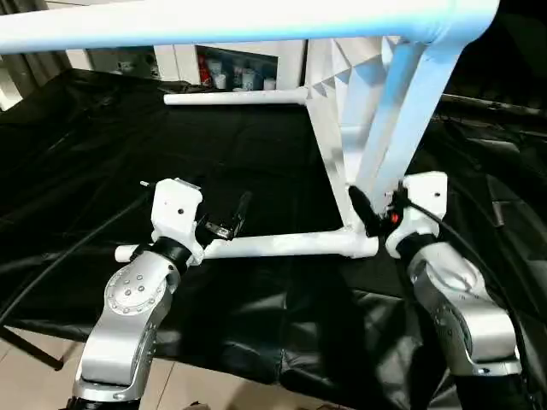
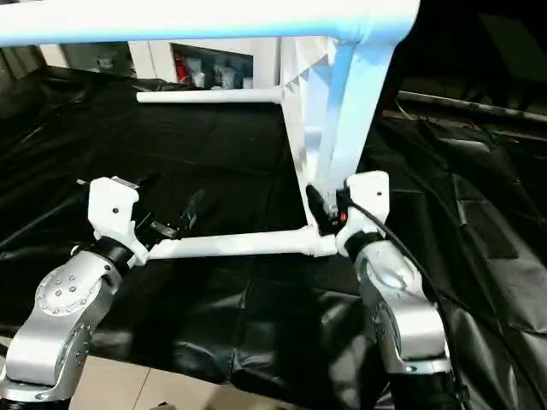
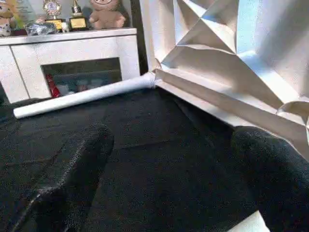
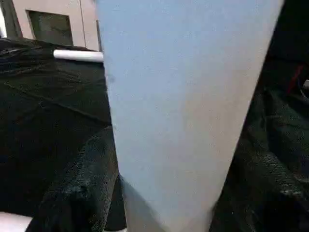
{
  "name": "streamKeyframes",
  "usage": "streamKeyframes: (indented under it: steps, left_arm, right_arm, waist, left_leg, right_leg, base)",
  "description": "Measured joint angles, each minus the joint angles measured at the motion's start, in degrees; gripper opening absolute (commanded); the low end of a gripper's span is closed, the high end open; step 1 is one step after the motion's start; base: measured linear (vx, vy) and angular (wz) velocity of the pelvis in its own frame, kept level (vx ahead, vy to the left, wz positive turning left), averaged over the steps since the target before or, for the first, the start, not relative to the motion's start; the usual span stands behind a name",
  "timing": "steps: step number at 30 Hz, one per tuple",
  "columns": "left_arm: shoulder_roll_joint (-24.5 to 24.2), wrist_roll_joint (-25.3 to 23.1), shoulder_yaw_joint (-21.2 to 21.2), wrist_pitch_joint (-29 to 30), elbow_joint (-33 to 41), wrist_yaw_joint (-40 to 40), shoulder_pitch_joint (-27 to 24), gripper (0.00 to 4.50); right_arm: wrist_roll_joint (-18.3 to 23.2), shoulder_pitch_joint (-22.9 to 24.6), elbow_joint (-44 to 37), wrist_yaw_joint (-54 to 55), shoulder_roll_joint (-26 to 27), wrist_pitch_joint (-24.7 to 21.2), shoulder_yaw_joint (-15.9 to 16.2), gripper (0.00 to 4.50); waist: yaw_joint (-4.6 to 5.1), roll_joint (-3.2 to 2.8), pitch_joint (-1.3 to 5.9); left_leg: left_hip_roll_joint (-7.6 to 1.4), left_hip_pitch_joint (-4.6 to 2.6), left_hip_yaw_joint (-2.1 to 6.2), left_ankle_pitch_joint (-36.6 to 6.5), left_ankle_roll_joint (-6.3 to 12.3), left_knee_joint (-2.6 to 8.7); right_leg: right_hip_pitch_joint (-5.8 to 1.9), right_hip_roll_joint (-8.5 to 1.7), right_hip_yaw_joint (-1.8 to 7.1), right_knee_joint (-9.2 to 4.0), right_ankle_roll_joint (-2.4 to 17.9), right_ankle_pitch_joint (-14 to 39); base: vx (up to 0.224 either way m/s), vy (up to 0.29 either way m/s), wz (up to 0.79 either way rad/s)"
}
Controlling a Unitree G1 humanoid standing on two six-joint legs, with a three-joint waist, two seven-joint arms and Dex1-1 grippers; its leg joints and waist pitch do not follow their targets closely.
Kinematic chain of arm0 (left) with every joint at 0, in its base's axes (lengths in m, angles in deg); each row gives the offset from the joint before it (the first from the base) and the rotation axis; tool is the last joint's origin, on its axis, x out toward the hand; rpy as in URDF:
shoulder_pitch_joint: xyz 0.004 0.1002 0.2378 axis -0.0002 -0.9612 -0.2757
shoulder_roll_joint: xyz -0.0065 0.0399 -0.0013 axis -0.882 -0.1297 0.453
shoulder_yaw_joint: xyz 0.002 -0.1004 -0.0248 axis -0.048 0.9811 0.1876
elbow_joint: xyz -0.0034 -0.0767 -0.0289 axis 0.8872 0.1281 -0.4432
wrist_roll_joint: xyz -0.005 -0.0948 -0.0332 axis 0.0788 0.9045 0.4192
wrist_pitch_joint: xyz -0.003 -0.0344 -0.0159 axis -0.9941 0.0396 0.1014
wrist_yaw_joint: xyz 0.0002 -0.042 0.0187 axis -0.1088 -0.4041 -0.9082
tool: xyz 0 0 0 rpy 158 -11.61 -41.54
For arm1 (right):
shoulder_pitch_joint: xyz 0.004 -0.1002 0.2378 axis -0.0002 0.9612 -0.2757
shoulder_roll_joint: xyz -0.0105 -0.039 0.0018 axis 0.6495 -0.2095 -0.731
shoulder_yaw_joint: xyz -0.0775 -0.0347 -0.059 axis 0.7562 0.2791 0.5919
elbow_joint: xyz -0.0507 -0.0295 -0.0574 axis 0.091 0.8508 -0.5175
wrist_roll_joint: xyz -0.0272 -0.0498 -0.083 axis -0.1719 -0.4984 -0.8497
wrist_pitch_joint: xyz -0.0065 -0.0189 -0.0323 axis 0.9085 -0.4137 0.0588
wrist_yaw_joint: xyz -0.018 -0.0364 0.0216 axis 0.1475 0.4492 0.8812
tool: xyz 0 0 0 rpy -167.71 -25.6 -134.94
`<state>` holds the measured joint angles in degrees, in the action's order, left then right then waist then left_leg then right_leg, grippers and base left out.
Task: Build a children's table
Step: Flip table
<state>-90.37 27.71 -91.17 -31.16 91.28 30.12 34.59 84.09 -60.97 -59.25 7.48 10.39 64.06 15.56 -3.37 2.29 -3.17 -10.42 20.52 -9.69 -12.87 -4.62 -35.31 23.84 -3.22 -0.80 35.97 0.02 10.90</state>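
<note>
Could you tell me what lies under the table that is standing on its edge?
Under the table lies the black cloth of the work surface. The lowest leg rests along it. What the cloth covers is hidden.

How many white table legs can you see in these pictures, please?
3: one leg high across the top, one leg at the far side, one leg nearest the grippers. A fourth may be hidden.

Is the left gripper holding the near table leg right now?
No. The left gripper stands open above the near leg, its fingers spread over black cloth.
</note>
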Motion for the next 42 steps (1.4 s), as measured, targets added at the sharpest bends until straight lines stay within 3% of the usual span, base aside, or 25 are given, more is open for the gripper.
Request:
streamKeyframes:
  steps: [5,7,8,10,11,12,13,14,15,16,17,18,19,20,21,23,24,25,26,27,29,31,34,39,42]
  left_arm:
    - [0.37,0.37,-0.34,0.14,-0.02,0.15,-0.27,4.5]
    - [0.29,0.35,-0.4,0.73,-0.02,0.14,-0.25,4.5]
    - [0.32,0.35,-0.43,0.99,-0.04,0.13,-0.26,4.5]
    - [0.44,0.36,-0.5,1.11,-0.18,0.1,-0.28,4.5]
    - [0.48,0.37,-0.53,1.09,-0.4,0.07,-0.3,4.5]
    - [0.44,0.37,-0.46,1.08,-0.6,0.04,-0.39,4.5]
    - [0.37,0.39,-0.32,1.06,-0.63,0.02,-0.59,4.5]
    - [0.34,0.41,-0.18,1.06,-0.77,0.02,-0.85,4.5]
    - [0.27,0.45,-0.18,0.99,-0.81,0.02,-0.56,4.5]
    - [0.11,0.52,-0.47,1.0,-0.93,-0.09,0.13,4.5]
    - [0.03,0.64,-0.32,0.79,-0.7,-0.08,1.1,4.5]
    - [0.38,0.69,-0.17,0.63,-0.66,-0.02,0.87,4.5]
    - [0.44,0.67,-0.32,0.78,-0.83,-0.04,-0.1,4.5]
    - [0.45,0.64,-0.41,1.14,-1.52,-0.03,-1.33,4.5]
    - [0.29,0.61,-0.38,1.33,-2.16,-0.03,-1.56,4.5]
    - [0.51,0.63,-0.46,1.34,-2.48,-0.04,-0.12,4.5]
    - [0.51,0.64,-0.51,1.26,-2.44,-0.06,0.75,4.5]
    - [0.46,0.64,-0.53,1.05,-2.37,-0.06,1.67,4.5]
    - [0.02,0.53,-0.37,0.96,-2.45,0.02,2.05,4.5]
    - [-0.53,0.43,-0.15,1.02,-2.65,0.03,1.83,4.5]
    - [-1.6,0.18,0.35,1.05,-3.35,-0.06,2.01,4.5]
    - [-2.04,-0.11,0.42,1.03,-3.35,-0.13,2.67,4.5]
    - [-2.3,-0.19,0.24,1.01,-3.31,-0.25,3.06,4.5]
    - [-1.23,-0.11,0.21,1.06,-3.2,0.07,3.13,4.5]
    - [-0.05,-0.1,-0.37,1.03,-3.09,0.71,2.65,4.5]
  right_arm:
    - [0.08,0.52,-0.3,-0.36,-0.02,0.0,-0.09,3.19]
    - [0.06,0.9,-1.15,-0.59,-0.11,0.0,-0.19,3.19]
    - [0.05,1.06,-1.75,-0.58,-0.18,0.0,-0.32,3.19]
    - [0.04,1.34,-1.95,-0.61,-0.2,0.0,-0.63,3.19]
    - [0.03,1.8,-1.96,-0.6,-0.28,0.0,-0.82,3.19]
    - [0.03,2.29,-1.99,-0.61,-0.3,0.0,-0.82,3.19]
    - [0.03,2.62,-1.99,-0.66,-0.26,-0.02,-0.69,3.19]
    - [0.06,2.75,-2.17,-0.98,-0.22,-0.03,-0.43,3.19]
    - [0.05,2.97,-2.66,-1.11,-0.15,-0.03,-0.44,3.19]
    - [0.07,3.76,-3.37,-1.11,-0.2,-0.02,-0.74,3.19]
    - [0.11,4.56,-4.06,-1.07,-0.22,-0.05,-1.44,3.19]
    - [0.2,4.24,-4.07,-1.05,-0.42,-0.26,-1.56,3.19]
    - [0.22,4.16,-4.05,-0.98,-0.25,-0.68,-1.69,3.19]
    - [0.29,4.19,-4.05,-0.95,-0.27,-0.94,-1.74,3.19]
    - [0.32,4.34,-4.05,-0.95,-0.25,-1.1,-1.81,3.19]
    - [0.32,4.55,-4.05,-0.9,-0.69,-1.28,-2.74,3.19]
    - [0.3,4.54,-4.08,-0.96,-0.97,-1.24,-3.01,3.19]
    - [0.21,4.56,-4.07,-0.99,-1.18,-1.21,-3.41,3.19]
    - [0.07,4.54,-4.01,-1.04,-1.21,-1.19,-3.38,3.19]
    - [0.07,4.42,-4.04,-1.16,-0.82,-1.18,-2.6,3.19]
    - [0.1,4.26,-4.12,-1.12,0.13,-1.16,-1.79,3.19]
    - [0.07,4.23,-4.12,-0.97,0.14,-1.14,-1.98,3.19]
    - [-0.16,4.79,-4.12,-0.77,0.49,-1.09,-1.75,3.19]
    - [-1.42,4.89,-3.68,-0.2,0.47,0.59,-1.34,3.19]
    - [-2.15,4.63,-3.21,0.08,0.46,0.6,-1.33,3.19]
  waist:
    - [0.04,-0.06,0.1]
    - [0.07,-0.17,0.48]
    - [0.11,-0.24,0.86]
    - [0.25,-0.41,1.0]
    - [0.27,-0.85,0.95]
    - [0.39,-1.13,0.78]
    - [0.58,-1.47,0.49]
    - [1.28,-2.45,-0.25]
    - [0.66,-2.96,-0.72]
    - [0.3,-2.87,-1.0]
    - [-1.68,-0.67,-0.58]
    - [-2.18,0.9,-0.09]
    - [-2.81,0.6,-0.22]
    - [-4.3,-0.23,-0.36]
    - [-5.07,-0.27,-0.38]
    - [-6.6,-0.52,-0.29]
    - [-6.94,-0.54,-0.17]
    - [-6.64,-1.7,0.32]
    - [-5.96,-2.11,0.43]
    - [-4.84,-2.16,0.46]
    - [-3.46,-2.9,0.67]
    - [-2.8,-2.63,0.92]
    - [-1.08,-2.0,0.67]
    - [1.14,-1.56,0.23]
    - [1.58,-1.39,-0.08]
  left_leg:
    - [0.01,0.47,0.04,0.47,0.36,-0.16]
    - [0.13,2.05,-0.04,1.21,1.06,-0.94]
    - [0.1,3.63,0.06,1.49,1.48,-1.31]
    - [0.02,5.26,0.25,1.95,2.58,-1.6]
    - [-0.36,5.7,0.35,2.2,2.9,-1.54]
    - [-0.72,5.4,0.13,2.05,2.62,-1.52]
    - [-1.15,4.75,0.27,1.86,2.31,-1.49]
    - [-1.79,3.42,0.57,1.57,1.86,-1.41]
    - [-2.12,2.9,0.44,1.54,1.81,-0.99]
    - [-2.22,2.47,-0.55,1.54,1.81,-0.96]
    - [-1.95,1.98,-2.96,1.56,1.83,-1.17]
    - [-1.82,2.05,-3.67,1.0,1.57,-2.32]
    - [-1.52,2.43,-3.02,0.47,1.46,-3.99]
    - [0.07,2.85,0.91,0.08,2.02,-8.55]
    - [2.08,1.96,2.83,-0.2,2.18,-9.27]
    - [5.06,-0.52,3.3,-2.3,2.56,-7.83]
    - [5.85,-0.91,4.1,-3.44,3.6,-6.82]
    - [6.11,-1.02,5.17,-4.25,4.97,-5.56]
    - [6.22,-1.04,5.13,-4.89,4.31,-4.24]
    - [6.62,-0.53,4.73,-4.67,5.27,-3.98]
    - [6.97,0.54,4.72,-4.09,6.09,-4.16]
    - [7.92,1.46,4.59,-3.54,6.65,-3.98]
    - [9.37,1.42,3.9,-2.67,6.23,-2.51]
    - [8.69,0.96,3.1,-2.33,5.66,-2.35]
    - [8.38,0.84,2.58,-2.44,5.86,-2.32]
  right_leg:
    - [0.34,0.05,-0.06,0.03,-0.01,-0.34]
    - [1.79,0.18,-0.17,0.16,-0.18,-1.12]
    - [3.14,0.22,-0.29,0.08,-0.35,-1.9]
    - [4.17,0.21,-0.68,-0.8,0.13,-2.84]
    - [3.99,0.14,-1.51,-2.05,0.31,-3.7]
    - [3.42,-0.06,-2.24,-2.87,0.29,-3.92]
    - [2.64,-0.23,-3.2,-3.47,0.01,-3.72]
    - [1.04,-0.36,-4.83,-4.42,-0.52,-2.45]
    - [0.07,-0.69,-5.55,-1.54,-0.13,0.14]
    - [-0.1,-1.57,-6.18,3.64,0.57,2.68]
    - [-1.94,-2.16,-4.31,7.5,0.45,5.81]
    - [-1.95,-1.54,-1.95,8.85,-0.67,9.4]
    - [-1.58,-1.4,-1.23,9.25,-0.59,9.64]
    - [-1.72,0.39,1.28,9.0,-0.63,9.61]
    - [-1.94,1.17,3.54,8.66,-1.05,9.38]
    - [-1.99,3.61,9.22,6.24,-2.27,7.72]
    - [-2.1,4.56,11.14,4.5,-2.51,5.26]
    - [-2.02,4.57,11.2,3.06,-3.07,3.92]
    - [-1.81,4.14,10.65,1.28,-3.24,2.61]
    - [-0.89,2.94,8.19,2.05,-0.53,3.14]
    - [0.16,1.09,1.01,6.11,0.98,4.1]
    - [-0.94,0.97,-1.55,4.32,0.62,3.81]
    - [-2.95,0.01,-1.58,0.54,-1.11,3.61]
    - [-4.02,-0.23,-1.91,-0.73,-0.82,2.28]
    - [-4.12,-0.33,-1.88,-0.75,-0.76,2.25]
  base:
    - [0.0,0.0,0.0]
    - [-0.026,0.006,0.01]
    - [-0.052,0.012,0.02]
    - [-0.117,0.014,0.03]
    - [-0.139,0.015,0.05]
    - [-0.147,0.037,-0.02]
    - [-0.144,0.031,-0.13]
    - [-0.144,0.031,-0.13]
    - [-0.176,0.026,-0.1]
    - [-0.148,-0.008,0.05]
    - [-0.148,-0.008,0.05]
    - [-0.062,-0.111,0.09]
    - [-0.059,-0.087,-0.06]
    - [-0.059,-0.087,-0.06]
    - [-0.042,0.023,-0.35]
    - [-0.034,0.079,-0.4]
    - [-0.063,0.135,-0.23]
    - [-0.069,0.215,0.0]
    - [-0.069,0.215,0.0]
    - [-0.085,0.265,0.12]
    - [-0.071,0.261,0.07]
    - [-0.045,0.206,0.04]
    - [-0.056,0.125,0.02]
    - [-0.08,0.037,0.01]
    - [-0.062,0.002,0.03]
